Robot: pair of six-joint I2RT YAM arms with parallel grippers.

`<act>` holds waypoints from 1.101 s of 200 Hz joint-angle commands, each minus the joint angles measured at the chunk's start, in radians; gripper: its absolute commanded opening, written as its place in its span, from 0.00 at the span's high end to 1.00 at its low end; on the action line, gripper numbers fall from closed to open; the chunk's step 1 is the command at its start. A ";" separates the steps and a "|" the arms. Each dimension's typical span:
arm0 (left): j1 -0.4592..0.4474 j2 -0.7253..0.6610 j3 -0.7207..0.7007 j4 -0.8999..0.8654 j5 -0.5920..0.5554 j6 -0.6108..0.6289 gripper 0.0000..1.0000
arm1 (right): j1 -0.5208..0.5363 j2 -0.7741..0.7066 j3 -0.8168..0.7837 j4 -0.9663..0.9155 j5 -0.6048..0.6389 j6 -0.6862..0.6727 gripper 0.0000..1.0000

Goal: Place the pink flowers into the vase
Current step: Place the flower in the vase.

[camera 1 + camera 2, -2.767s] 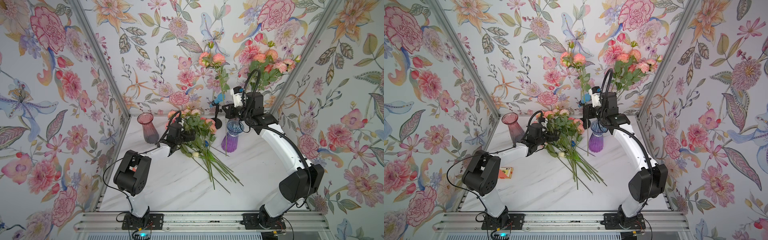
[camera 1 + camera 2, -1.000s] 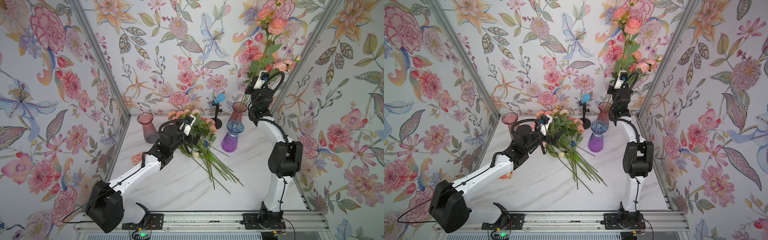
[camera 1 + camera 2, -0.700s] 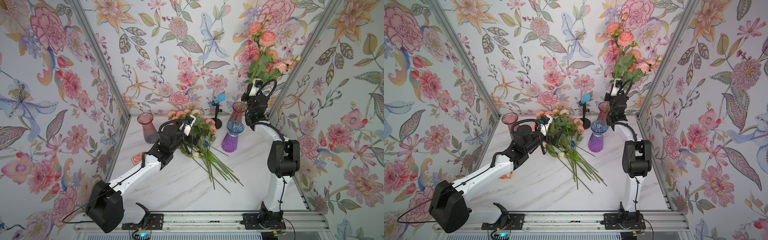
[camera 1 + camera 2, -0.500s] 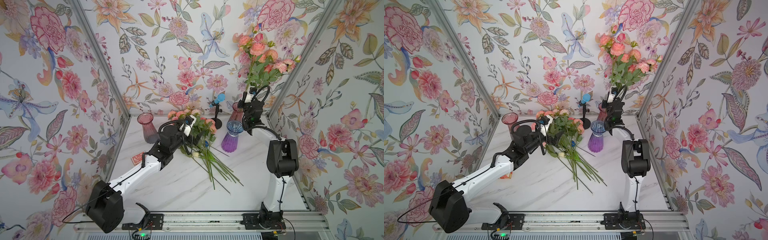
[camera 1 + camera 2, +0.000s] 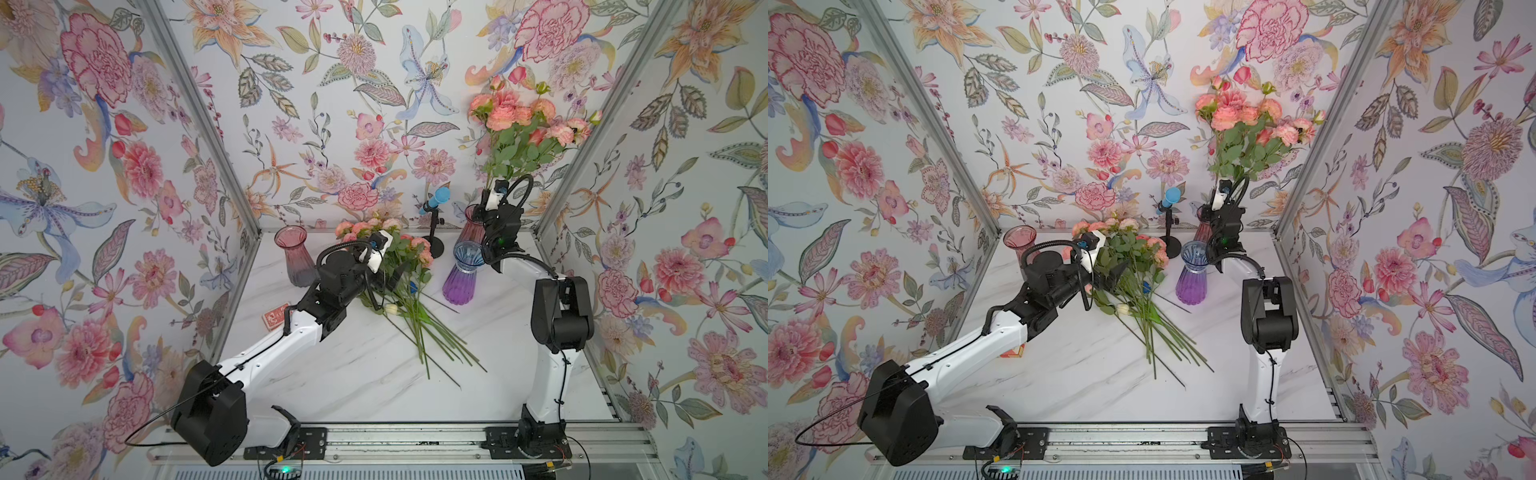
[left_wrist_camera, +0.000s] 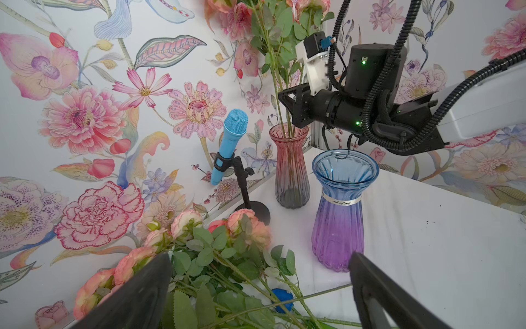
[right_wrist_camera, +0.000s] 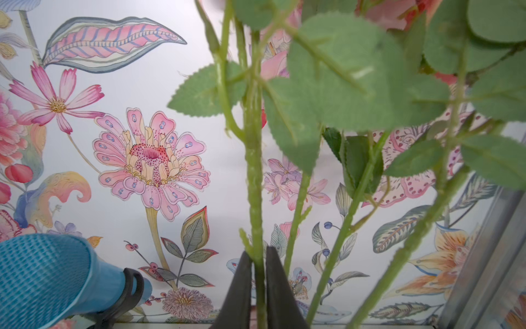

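A bunch of pink flowers stands upright at the back right with its stems down in the red-tinted vase. My right gripper sits just above the vase rim with its jaws close on either side of one green stem. Whether they still pinch it I cannot tell. More pink flowers lie in a heap on the table's middle. My left gripper hangs wide open over their leafy stems, holding nothing.
A blue-and-purple vase stands empty in front of the red-tinted one. Another pink vase is at the back left. A blue microphone on a stand sits by the back wall. A red card box lies near the left wall.
My right arm has come down with the flower bunch, lowering its stems into the red-tinted vase at the back right. The left arm has risen over the heap.
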 commanded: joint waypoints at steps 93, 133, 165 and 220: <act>-0.008 -0.051 -0.027 0.024 0.017 0.007 0.00 | 0.045 -0.135 -0.051 -0.021 0.079 -0.044 0.30; -0.008 -0.067 -0.037 0.033 0.011 0.006 0.00 | 0.097 -0.213 -0.087 -0.030 0.147 -0.116 0.01; -0.008 -0.076 -0.043 0.042 0.014 -0.004 0.00 | 0.162 -0.265 -0.125 0.019 0.276 -0.131 0.01; -0.009 -0.081 -0.098 0.125 -0.094 -0.072 0.00 | 0.275 -0.399 -0.129 -0.255 0.141 -0.256 0.01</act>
